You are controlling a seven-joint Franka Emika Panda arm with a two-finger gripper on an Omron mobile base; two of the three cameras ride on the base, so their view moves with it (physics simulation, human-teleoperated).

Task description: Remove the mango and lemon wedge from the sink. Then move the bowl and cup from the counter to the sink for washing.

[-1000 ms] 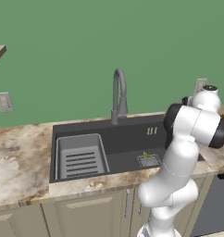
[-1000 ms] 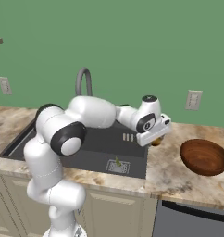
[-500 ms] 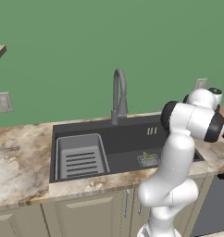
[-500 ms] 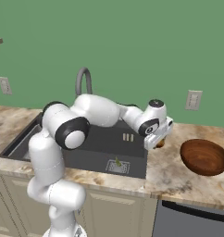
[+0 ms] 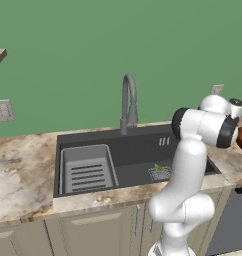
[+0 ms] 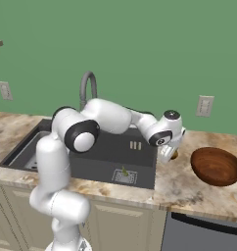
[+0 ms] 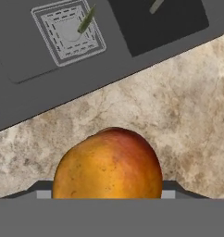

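The mango (image 7: 108,164) is clamped in the tool (image 6: 168,154) and has been carried out past the right rim of the sink (image 6: 140,164); it is now held over the table (image 6: 181,184), between the sink and the bowl (image 6: 217,166). A set-down looks close. The lemon wedge (image 6: 124,172) is left on the sink's drain, to be fetched next.

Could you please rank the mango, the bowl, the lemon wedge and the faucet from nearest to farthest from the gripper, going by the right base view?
1. The mango, right at the gripper, over the counter.
2. The bowl, on the counter to the right.
3. The lemon wedge, low on the sink drain.
4. The faucet, far left at the back.
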